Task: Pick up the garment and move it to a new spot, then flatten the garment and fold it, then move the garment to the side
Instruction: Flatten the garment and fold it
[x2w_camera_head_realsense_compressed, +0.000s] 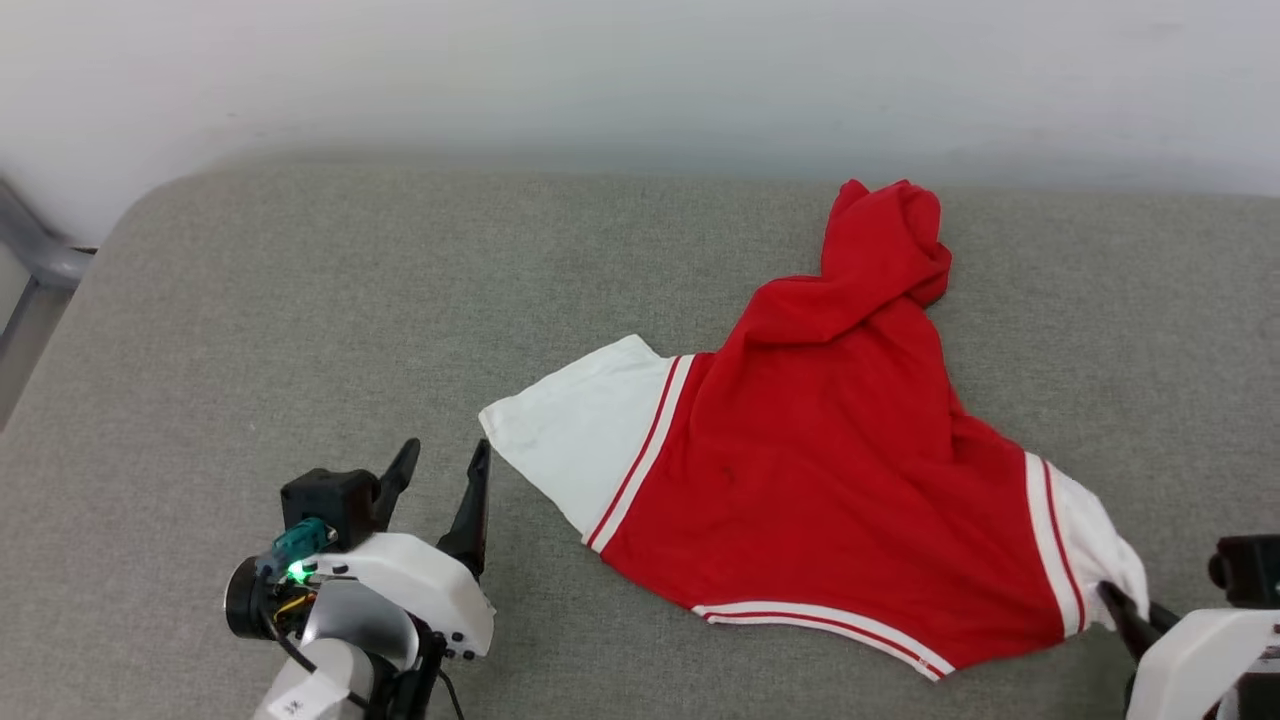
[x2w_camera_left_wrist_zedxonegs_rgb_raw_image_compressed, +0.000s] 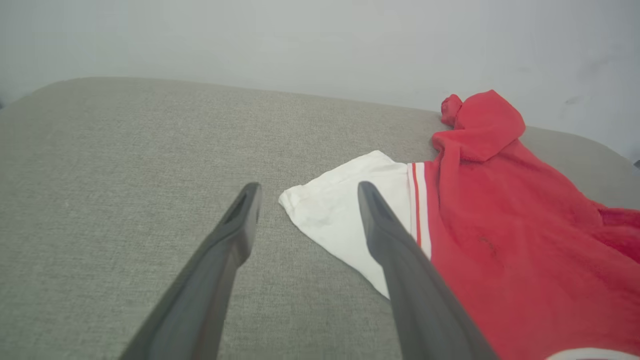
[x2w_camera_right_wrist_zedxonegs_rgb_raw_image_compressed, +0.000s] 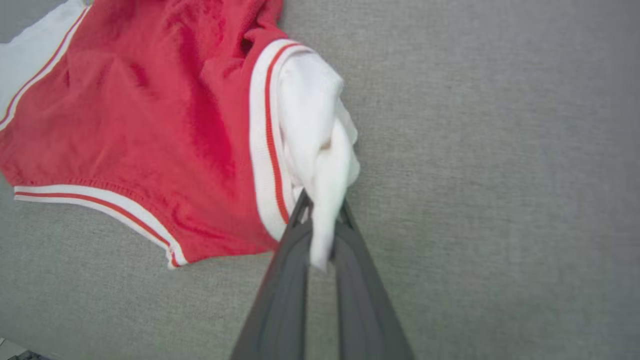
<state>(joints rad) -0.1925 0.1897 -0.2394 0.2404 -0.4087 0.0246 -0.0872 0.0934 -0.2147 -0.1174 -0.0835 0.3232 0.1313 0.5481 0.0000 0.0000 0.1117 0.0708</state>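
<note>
The garment (x2w_camera_head_realsense_compressed: 830, 470), a red jersey with white short sleeves and red-white striped trim, lies rumpled on the grey cushion, its far end bunched up. My right gripper (x2w_camera_right_wrist_zedxonegs_rgb_raw_image_compressed: 322, 207) is shut on the garment's right white sleeve (x2w_camera_right_wrist_zedxonegs_rgb_raw_image_compressed: 320, 145), with cloth pinched between its two dark fingers; in the head view this gripper (x2w_camera_head_realsense_compressed: 1115, 598) sits at the sleeve's edge. My left gripper (x2w_camera_head_realsense_compressed: 445, 460) stands open just left of the other white sleeve (x2w_camera_head_realsense_compressed: 575, 440), not touching it. In the left wrist view the sleeve's corner (x2w_camera_left_wrist_zedxonegs_rgb_raw_image_compressed: 320, 210) lies between and beyond the spread fingers of that gripper (x2w_camera_left_wrist_zedxonegs_rgb_raw_image_compressed: 307, 192).
A wide grey fabric cushion (x2w_camera_head_realsense_compressed: 300, 330) carries everything, with a pale wall (x2w_camera_head_realsense_compressed: 640, 70) behind it. A grey metal frame (x2w_camera_head_realsense_compressed: 40, 255) shows at the far left past the cushion's rounded corner.
</note>
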